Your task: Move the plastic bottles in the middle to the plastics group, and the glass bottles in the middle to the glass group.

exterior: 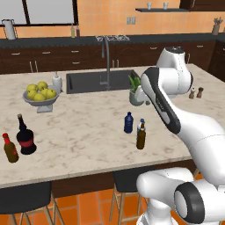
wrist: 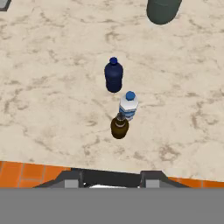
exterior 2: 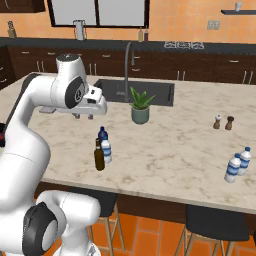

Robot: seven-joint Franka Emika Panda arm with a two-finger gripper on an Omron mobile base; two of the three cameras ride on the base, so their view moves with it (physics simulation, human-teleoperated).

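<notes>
Bottles cluster mid-counter near the front edge: the dark blue plastic bottle [wrist: 113, 76], the pale plastic bottle with a blue cap [wrist: 128, 106] and the slim olive-brown glass bottle [wrist: 119, 126], all upright. In the left base view the olive-brown bottle stands in front of the pale one and hides most of it, leaving little more than the blue cap; in the right base view the pale bottle shows beside it, and whether the two touch is hard to tell. The hand view looks down on all three from well above, none of them between the fingers. The gripper [exterior 2: 84, 115] hangs under the hand in the right base view, up and to the left of the bottles; its fingers are small and blurred, and I cannot tell how far apart they stand. The left base view alone takes in the glass group at the counter's left end, a black bottle with a red label [exterior: 25, 136] and a brown bottle with a red cap [exterior: 10, 149]. The right base view alone takes in two pale plastic bottles [exterior 2: 237, 165] at the right end.
</notes>
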